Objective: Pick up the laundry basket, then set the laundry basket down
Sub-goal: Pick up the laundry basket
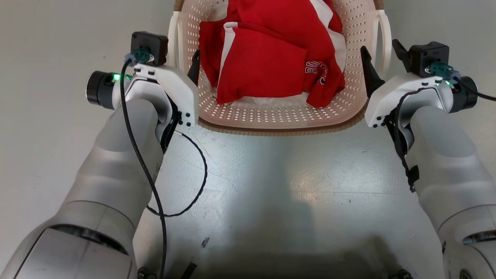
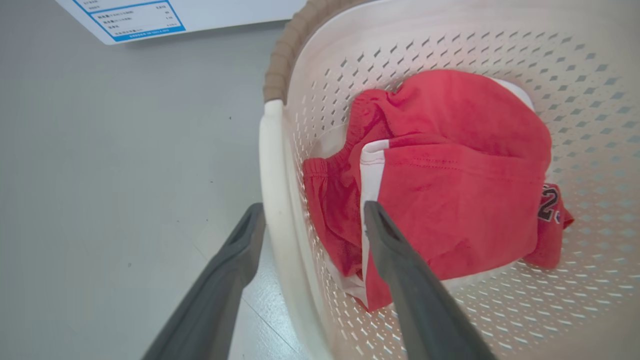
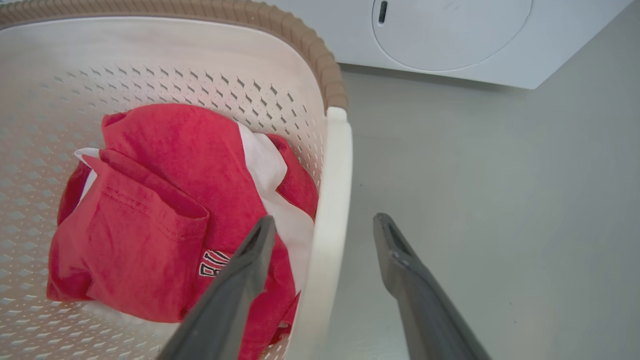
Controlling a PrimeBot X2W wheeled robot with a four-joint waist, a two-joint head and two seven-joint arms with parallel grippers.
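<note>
The laundry basket (image 1: 279,123) stands straight ahead of the robot, between its two arms, over the grey floor (image 1: 294,186). I cannot tell whether its base touches the floor. It is cream-white with rows of small holes and a brown woven-look rim.

Inside it lies a crumpled red garment (image 1: 263,66) with white trim and some dark lettering near one edge. It covers most of the bottom and leans up against the far wall.

The left claw (image 2: 314,206) is spread wide across the left handle (image 2: 272,165). One dark finger is inside the basket, over the red cloth, and the other is outside, over the floor. Neither finger presses on the handle.

The right claw (image 3: 325,219) is likewise wide, straddling the right handle (image 3: 332,200). Its inner finger is a little way from the handle, above the garment, and its outer finger is nearer to it.

Beyond the basket, in the right wrist view, stands a white washing machine (image 3: 450,40) with a round door. The left wrist view shows a white panel with a blue-bordered label (image 2: 135,17) at the top edge.
</note>
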